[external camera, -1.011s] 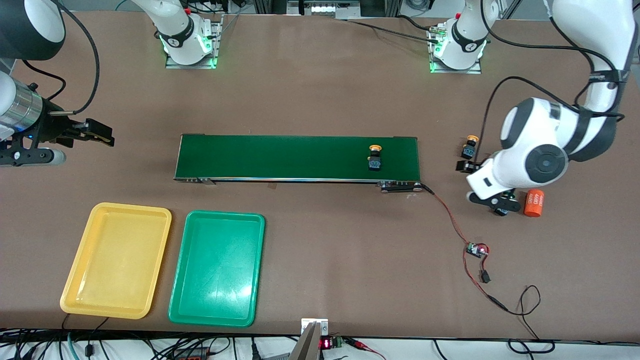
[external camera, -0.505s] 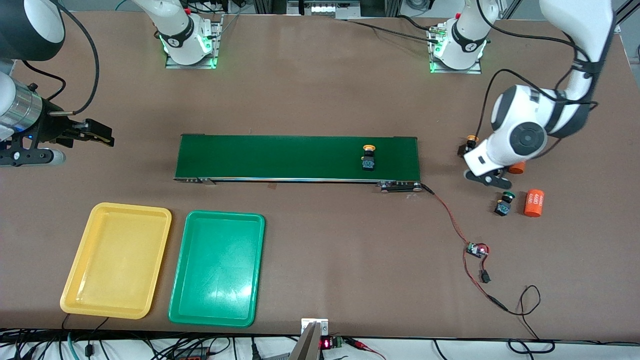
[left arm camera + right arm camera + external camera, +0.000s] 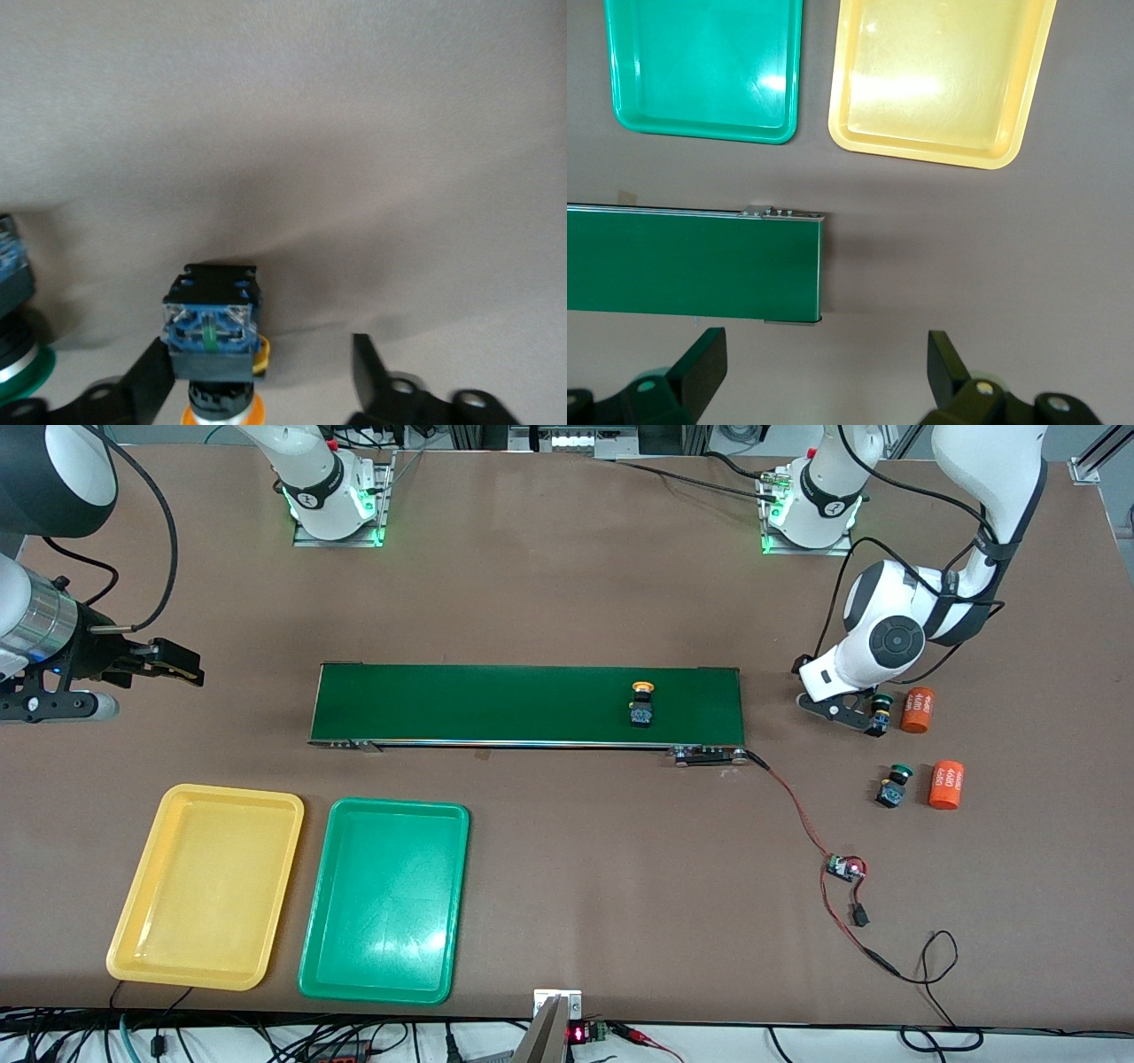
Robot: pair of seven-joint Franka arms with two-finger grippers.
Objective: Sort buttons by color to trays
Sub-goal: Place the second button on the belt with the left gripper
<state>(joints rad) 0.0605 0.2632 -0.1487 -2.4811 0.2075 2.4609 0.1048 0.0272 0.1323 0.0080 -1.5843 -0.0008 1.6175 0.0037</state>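
Note:
A yellow-capped button [image 3: 211,328] stands on the table off the conveyor's end nearest the left arm. My left gripper [image 3: 259,354] is down around it, open: one finger touches its blue-and-black body and the other stands apart. In the front view the left gripper [image 3: 833,707] hides that button. A green-capped button [image 3: 879,713] sits right beside it. Another green one [image 3: 893,784] lies nearer the front camera. A second yellow button [image 3: 640,704] rides the conveyor belt [image 3: 496,704]. The yellow tray [image 3: 205,886] and green tray [image 3: 385,899] hold nothing. My right gripper [image 3: 182,666] waits open past the belt's other end.
Two orange cylinders [image 3: 918,708] [image 3: 946,784] lie by the green buttons. A small circuit board [image 3: 844,866] with red and black wires trails from the conveyor toward the table's front edge. The right wrist view shows the green tray [image 3: 704,66], yellow tray [image 3: 939,80] and belt end [image 3: 682,261].
My left arm swung from over the nearer green button toward its base and came down around the yellow button; its fingers narrowed. The yellow button on the belt drifted toward the right arm's end.

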